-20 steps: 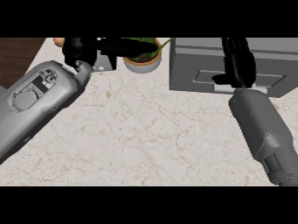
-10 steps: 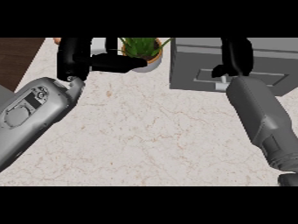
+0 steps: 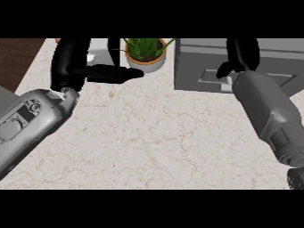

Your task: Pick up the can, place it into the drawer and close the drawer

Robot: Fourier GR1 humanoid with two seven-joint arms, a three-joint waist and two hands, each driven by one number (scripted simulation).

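Drawer (image 3: 246,67) — right hand (image 3: 241,55) against it.

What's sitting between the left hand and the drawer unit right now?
In the head view, a potted plant stands on the counter between the left hand and the grey drawer unit; its thumb reaches toward the pot.

Counter (image 3: 154,138): pale marble, beige with thin brown veining, fills most of the view; its left edge runs on a slant from upper centre-left down toward the lower left. Floor (image 3: 9,60): dark brown wood planks, seen past that left edge, upper left corner. Plant (image 3: 145,48): green spiky leaves, standing upright in a pot (image 3: 145,65); pot pale with a tan-orange rim, set on the counter at the far edge, upper middle; leaves spread above the rim, some cut off by the view's top.
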